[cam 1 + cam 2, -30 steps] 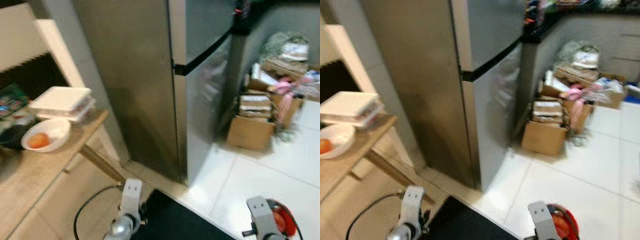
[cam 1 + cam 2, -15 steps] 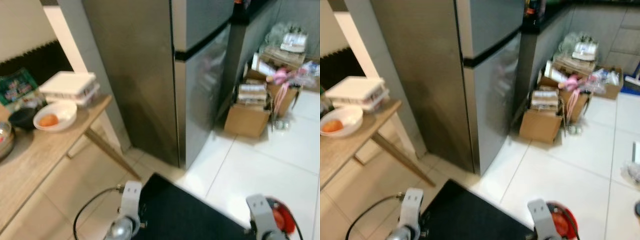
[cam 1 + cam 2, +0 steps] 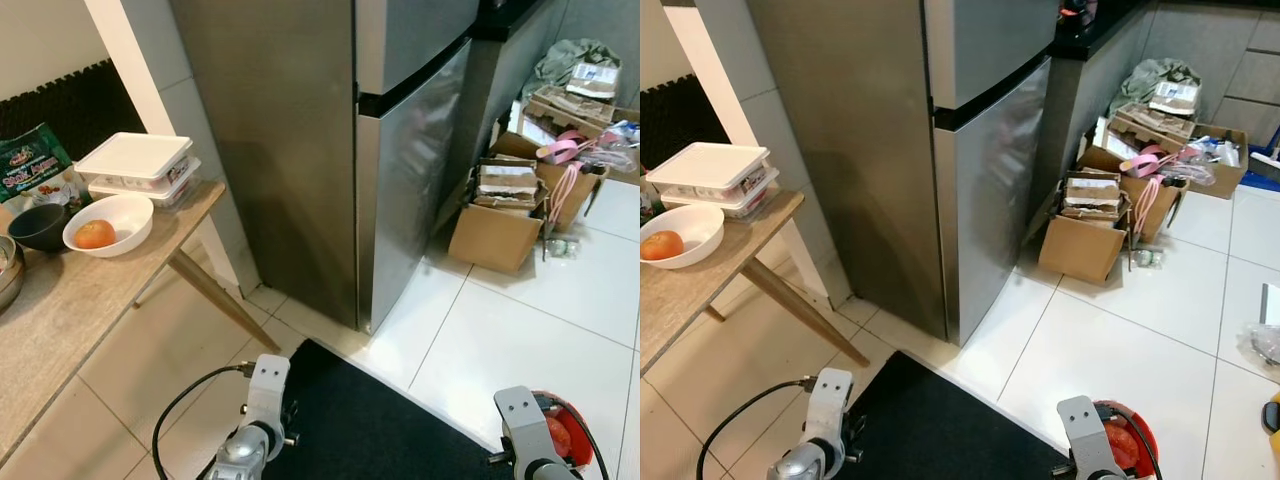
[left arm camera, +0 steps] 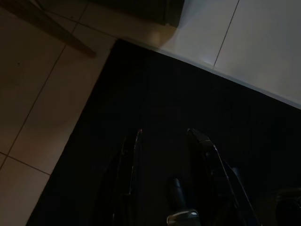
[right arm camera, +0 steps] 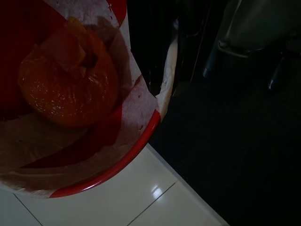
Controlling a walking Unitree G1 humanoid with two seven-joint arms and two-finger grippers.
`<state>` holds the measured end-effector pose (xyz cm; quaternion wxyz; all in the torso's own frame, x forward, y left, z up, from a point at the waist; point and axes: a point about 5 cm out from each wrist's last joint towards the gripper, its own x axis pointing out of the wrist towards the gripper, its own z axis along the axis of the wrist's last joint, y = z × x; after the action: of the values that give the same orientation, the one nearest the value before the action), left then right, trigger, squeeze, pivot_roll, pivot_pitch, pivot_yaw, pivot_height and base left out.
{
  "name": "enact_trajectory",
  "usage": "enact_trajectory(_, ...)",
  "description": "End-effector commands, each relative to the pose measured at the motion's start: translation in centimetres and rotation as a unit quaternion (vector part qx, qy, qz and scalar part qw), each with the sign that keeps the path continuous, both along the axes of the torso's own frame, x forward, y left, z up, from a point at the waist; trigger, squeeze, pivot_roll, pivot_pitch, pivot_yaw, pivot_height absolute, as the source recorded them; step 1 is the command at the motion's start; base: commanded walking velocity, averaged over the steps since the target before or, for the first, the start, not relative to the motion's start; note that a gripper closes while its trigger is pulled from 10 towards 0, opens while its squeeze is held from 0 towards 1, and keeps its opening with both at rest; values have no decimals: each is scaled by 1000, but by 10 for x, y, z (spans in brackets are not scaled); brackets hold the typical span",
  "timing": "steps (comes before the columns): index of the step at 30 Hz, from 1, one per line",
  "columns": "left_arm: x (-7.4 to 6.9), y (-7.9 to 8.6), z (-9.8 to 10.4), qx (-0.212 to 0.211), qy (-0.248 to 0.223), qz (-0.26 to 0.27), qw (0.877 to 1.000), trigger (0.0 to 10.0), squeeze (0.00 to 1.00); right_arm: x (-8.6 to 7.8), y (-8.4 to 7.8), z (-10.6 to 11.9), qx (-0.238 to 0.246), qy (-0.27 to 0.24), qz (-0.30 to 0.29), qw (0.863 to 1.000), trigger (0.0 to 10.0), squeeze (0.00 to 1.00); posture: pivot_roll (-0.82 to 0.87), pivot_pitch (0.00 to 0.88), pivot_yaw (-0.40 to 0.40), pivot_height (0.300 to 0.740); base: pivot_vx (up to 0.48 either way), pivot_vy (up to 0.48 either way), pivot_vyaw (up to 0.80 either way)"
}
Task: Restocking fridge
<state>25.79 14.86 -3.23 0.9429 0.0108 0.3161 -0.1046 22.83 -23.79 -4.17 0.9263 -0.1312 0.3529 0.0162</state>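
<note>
The steel fridge point(image 3: 400, 150) stands ahead with both doors closed. To its left, a wooden table point(image 3: 60, 310) carries a white bowl point(image 3: 120, 215) holding an orange point(image 3: 94, 233), and stacked white lidded containers point(image 3: 137, 165). My left gripper point(image 4: 164, 134) hangs open and empty over a black floor mat point(image 4: 155, 94). At the right arm point(image 3: 522, 432) sits a red bowl point(image 5: 117, 165) lined with paper, and in it lies an orange fruit in a plastic bag point(image 5: 66, 89). How the bowl is held is hidden.
A black bowl point(image 3: 38, 226) and a green packet point(image 3: 25, 170) sit further back on the table. Cardboard boxes and clutter point(image 3: 500, 235) are piled on the white tile floor to the right of the fridge. One slanted table leg point(image 3: 215, 300) reaches toward the mat.
The camera has shifted and steadied, so the blurred picture is now sharp and more of the table and floor shows. Both arms keep the same place in the picture.
</note>
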Motion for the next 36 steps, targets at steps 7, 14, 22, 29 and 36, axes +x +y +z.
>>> enact_trajectory(7, -1, 4, -2, 8, 12, 3, 1000, 10000, 0, 2, 3, 1, 8, -9, -12, 1000, 10000, 0, -84, 78, 64, 740, 306, 0, 0)
enact_trajectory(14, -2, 5, -2, 7, 12, 5, 1000, 10000, 0, 1, 4, 0, 9, -8, -12, 1000, 10000, 0, -81, 79, 63, 740, 291, 0, 0)
enact_trajectory(22, -2, 4, -2, 6, 14, 3, 1000, 10000, 0, 0, 6, -1, 11, -8, -14, 1000, 10000, 0, -81, 83, 66, 740, 282, 0, 0)
enact_trajectory(29, -2, 4, -2, 6, 14, -1, 1000, 10000, 0, -3, 5, -3, 12, -6, -18, 1000, 10000, 0, -82, 88, 74, 740, 263, 0, 0)
enact_trajectory(36, -1, 4, -2, 7, 15, -8, 1000, 10000, 0, -6, 8, -5, 24, -10, -23, 999, 10000, 0, -83, 92, 82, 740, 250, 0, 0)
